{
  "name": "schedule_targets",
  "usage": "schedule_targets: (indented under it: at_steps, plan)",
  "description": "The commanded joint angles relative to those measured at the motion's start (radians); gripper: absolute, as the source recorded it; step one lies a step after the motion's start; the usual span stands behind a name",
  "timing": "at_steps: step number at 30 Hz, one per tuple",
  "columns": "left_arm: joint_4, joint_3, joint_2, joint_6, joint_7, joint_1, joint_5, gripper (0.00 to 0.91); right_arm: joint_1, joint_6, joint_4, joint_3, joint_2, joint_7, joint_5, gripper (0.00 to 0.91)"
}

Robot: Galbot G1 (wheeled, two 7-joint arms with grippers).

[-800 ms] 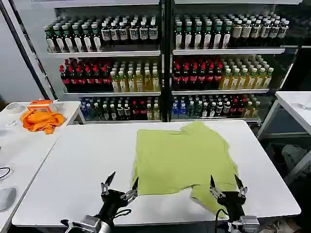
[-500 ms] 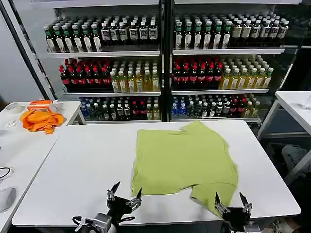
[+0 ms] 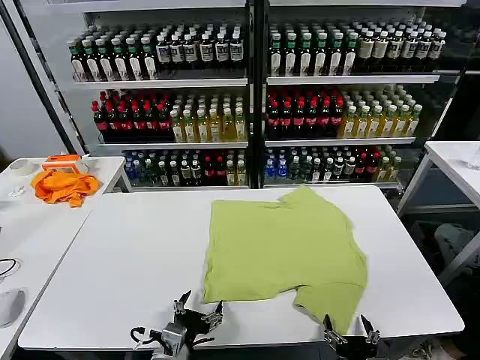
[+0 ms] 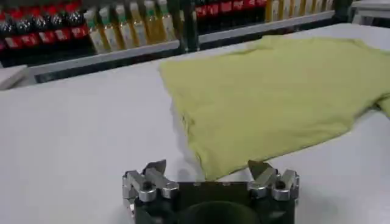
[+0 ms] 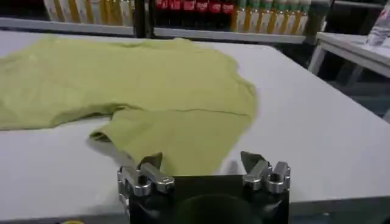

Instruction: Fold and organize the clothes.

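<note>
The lime yellow-green T-shirt (image 3: 285,244) lies flat on the white table (image 3: 127,262), partly folded, one sleeve reaching toward the front edge at the right. My left gripper (image 3: 199,308) is low at the front edge, just left of the shirt's near corner, open and empty. In the left wrist view the shirt (image 4: 274,97) spreads ahead of the left gripper (image 4: 209,167). My right gripper (image 3: 346,328) sits at the front edge below the sleeve, open and empty. The right wrist view has the shirt (image 5: 140,85) just beyond the right gripper (image 5: 201,159).
A side table (image 3: 30,225) on the left holds a bright orange cloth (image 3: 64,185). Shelves of bottles (image 3: 255,97) stand behind the table. Another white table (image 3: 457,161) is at the right. Bare tabletop lies left of the shirt.
Both grippers have dropped back toward the front edge of the table and sit lower in the head view. The shirt has not moved.
</note>
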Motion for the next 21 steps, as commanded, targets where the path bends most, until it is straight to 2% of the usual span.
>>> schedule_targets:
  at_steps: [1, 13, 21]
  plan:
    - [0.046, 0.014, 0.001, 0.008, -0.009, -0.039, -0.047, 0.02, 0.002, -0.014, -0.018, -0.013, 0.005, 0.002, 0.015, 0.0]
    - [0.046, 0.017, 0.002, -0.008, 0.001, -0.027, -0.06, 0.02, -0.013, -0.007, 0.002, -0.013, 0.014, -0.003, 0.013, 0.0]
    - [-0.023, 0.0, 0.018, -0.062, 0.032, 0.01, -0.087, 0.02, -0.033, 0.013, 0.047, -0.006, 0.011, -0.015, 0.013, 0.0]
